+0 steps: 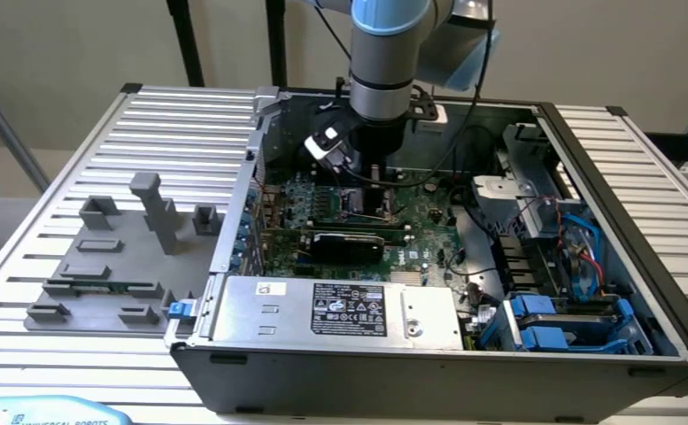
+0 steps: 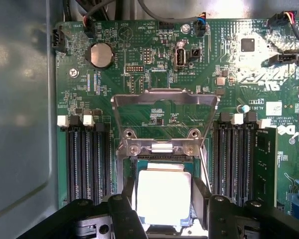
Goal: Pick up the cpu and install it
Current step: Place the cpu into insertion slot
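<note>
Exterior view: grey blocks (image 1: 119,257) sit on the table at 9 o'clock from the computer case (image 1: 438,376), with a green memory stick (image 1: 102,286) parked in one, out of the way. The arm (image 1: 382,62) enters from 12 o'clock and hangs the gripper (image 1: 367,181) straight down over the board (image 1: 432,239), likely so the part goes in flat. Wrist view: memory slots (image 2: 84,159) flank the socket (image 2: 162,160). The metal hold-down frame (image 2: 164,97) is flipped up so the socket can take the part. The cpu (image 2: 163,194) is right at the socket, level, pinched by two opposite edges between the black fingers (image 2: 199,199). Seated or just above: can't tell.
</note>
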Available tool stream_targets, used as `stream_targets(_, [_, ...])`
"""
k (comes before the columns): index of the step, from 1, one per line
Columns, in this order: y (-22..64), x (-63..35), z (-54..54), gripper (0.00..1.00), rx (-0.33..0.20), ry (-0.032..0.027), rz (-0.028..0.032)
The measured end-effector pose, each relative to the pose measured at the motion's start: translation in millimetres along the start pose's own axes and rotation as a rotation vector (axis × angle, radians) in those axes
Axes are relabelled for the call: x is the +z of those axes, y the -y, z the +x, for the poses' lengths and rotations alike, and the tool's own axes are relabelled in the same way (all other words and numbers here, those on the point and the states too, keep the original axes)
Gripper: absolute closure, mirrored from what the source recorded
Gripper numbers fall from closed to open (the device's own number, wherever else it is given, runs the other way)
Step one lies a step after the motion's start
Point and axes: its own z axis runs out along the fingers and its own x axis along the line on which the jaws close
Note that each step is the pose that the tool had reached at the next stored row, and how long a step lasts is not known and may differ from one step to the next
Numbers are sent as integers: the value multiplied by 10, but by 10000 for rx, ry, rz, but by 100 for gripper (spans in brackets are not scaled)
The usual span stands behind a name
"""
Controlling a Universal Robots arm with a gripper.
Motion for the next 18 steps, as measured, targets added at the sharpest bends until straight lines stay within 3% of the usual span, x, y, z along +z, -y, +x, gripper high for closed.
stream_targets(6, [24,-1,-1,46,-411,-16,-116])
stream_targets(18, [36,28,-1,46,-467,-19,-125])
